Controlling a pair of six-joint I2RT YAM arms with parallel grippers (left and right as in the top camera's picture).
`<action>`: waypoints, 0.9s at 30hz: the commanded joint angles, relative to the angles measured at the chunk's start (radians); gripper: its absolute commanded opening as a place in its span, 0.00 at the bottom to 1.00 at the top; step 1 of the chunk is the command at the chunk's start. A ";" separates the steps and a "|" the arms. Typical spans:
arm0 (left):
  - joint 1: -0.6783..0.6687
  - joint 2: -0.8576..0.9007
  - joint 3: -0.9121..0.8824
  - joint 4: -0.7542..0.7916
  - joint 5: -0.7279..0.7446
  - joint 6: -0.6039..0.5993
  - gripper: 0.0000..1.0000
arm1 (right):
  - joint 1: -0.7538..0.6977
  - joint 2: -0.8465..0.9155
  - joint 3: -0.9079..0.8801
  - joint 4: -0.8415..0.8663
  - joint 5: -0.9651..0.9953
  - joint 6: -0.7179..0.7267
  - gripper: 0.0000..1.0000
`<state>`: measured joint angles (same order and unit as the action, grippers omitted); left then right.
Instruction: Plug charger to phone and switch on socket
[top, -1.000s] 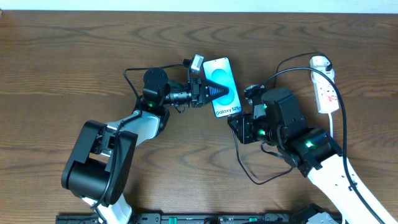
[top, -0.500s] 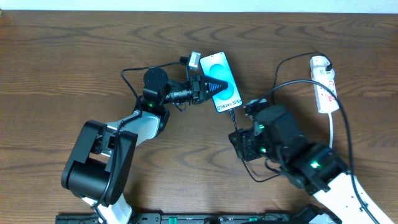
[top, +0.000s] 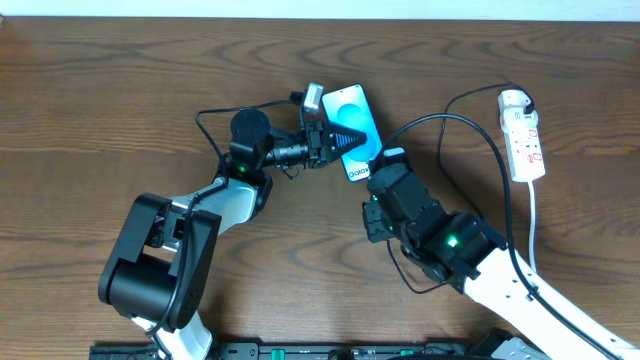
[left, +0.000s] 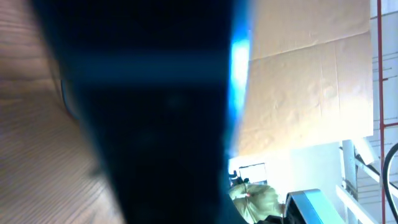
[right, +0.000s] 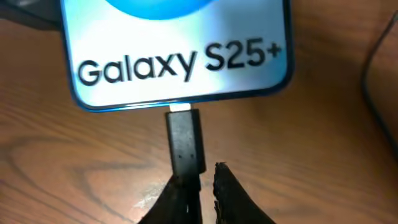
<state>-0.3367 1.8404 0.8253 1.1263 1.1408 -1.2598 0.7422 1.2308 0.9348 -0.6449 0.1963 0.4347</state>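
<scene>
The phone (top: 347, 104) is held tilted above the table's middle, its blue screen up. My left gripper (top: 349, 137) is shut on it from the left, one dark finger over the screen. The left wrist view is a dark blur with a blue glow. In the right wrist view the phone (right: 180, 59) shows "Galaxy S25+". The charger plug (right: 185, 146) has its tip at the phone's bottom edge. My right gripper (right: 202, 177) is just behind the plug, its fingers almost together, the left fingertip against the plug's back end. The black charger cable (top: 470, 125) loops right toward the socket (top: 526, 145).
The socket's white cord (top: 531, 222) runs down the right side past my right arm (top: 450, 245). A loop of black cable (top: 412, 282) lies under my right arm. The left arm's own thin black wire (top: 205, 125) arcs at centre left.
My right gripper drew back from the phone along the cable, then moved forward up-left to the phone's bottom edge. The phone turned slightly left in my left gripper.
</scene>
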 joint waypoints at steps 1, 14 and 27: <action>-0.003 -0.013 0.008 0.013 0.038 0.002 0.07 | 0.002 -0.006 0.013 0.034 0.037 -0.002 0.07; -0.003 -0.013 0.008 0.013 0.095 -0.001 0.07 | -0.003 0.011 0.013 0.154 0.037 -0.002 0.01; -0.003 -0.013 -0.009 0.013 0.138 0.011 0.07 | -0.004 0.004 0.015 0.286 -0.005 -0.029 0.01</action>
<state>-0.3004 1.8404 0.8295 1.1351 1.1217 -1.2636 0.7444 1.2484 0.9070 -0.4526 0.1871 0.4343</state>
